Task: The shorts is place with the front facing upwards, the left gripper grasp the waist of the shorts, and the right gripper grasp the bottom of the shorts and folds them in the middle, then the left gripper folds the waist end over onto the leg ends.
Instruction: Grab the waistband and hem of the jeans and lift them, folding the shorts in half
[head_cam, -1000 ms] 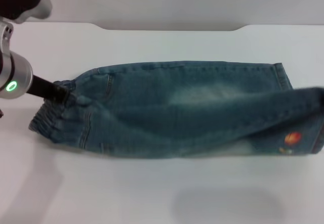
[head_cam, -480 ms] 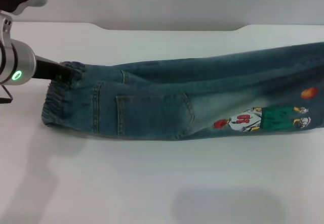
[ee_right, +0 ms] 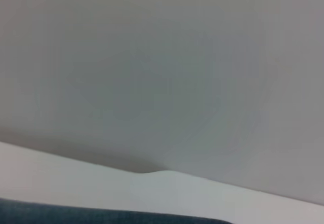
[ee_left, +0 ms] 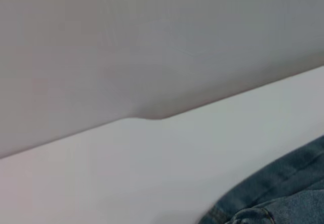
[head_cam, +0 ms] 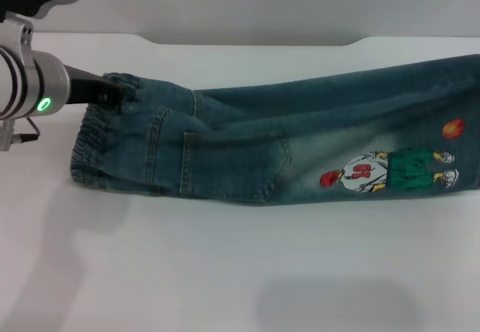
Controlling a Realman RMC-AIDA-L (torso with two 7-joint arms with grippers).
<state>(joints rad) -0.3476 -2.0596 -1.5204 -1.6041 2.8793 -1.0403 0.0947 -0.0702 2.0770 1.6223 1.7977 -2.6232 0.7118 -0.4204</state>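
Folding lengthwise is judged as the step in hand; the shorts point(head_cam: 277, 148) are seen lying across the white table point(head_cam: 225, 272), doubled along their length, w/ a back pocket point(head_cam: 236, 163) and a cartoon print point(head_cam: 390, 171) facing up. The waist point(head_cam: 101, 137) is at the left end, its far corner raised a little off the table; the left gripper point(head_cam: 109, 96) is seen at that far corner, pinched onto the waist fabric, w/ the silver arm and green ring running off to the left. The bottom of the shorts point(head_cam: 469, 122) is at the right end, reaching the picture's right edge, the far layer slightly raised; the right gripper is not in view in any pic, so its state cannot be told; its wrist view shows only a strip of denim point(ee_right: 101, 216), the table edge and a grey wall. In the left wrist view, a denim edge point(ee_left: 273, 198) is seen near the cam; no fingers are shown.

Next move, as judged: the raised far edges are to be laid flat so both layers align; the right end is then to be released; the waist is to be laid down and released by the left gripper, and only later carried rightward, over onto the leg ends. Sufficient lift is called for so the waist clears the lower layer w/o dragging it; the fold line should fall approx. midway along the shorts.
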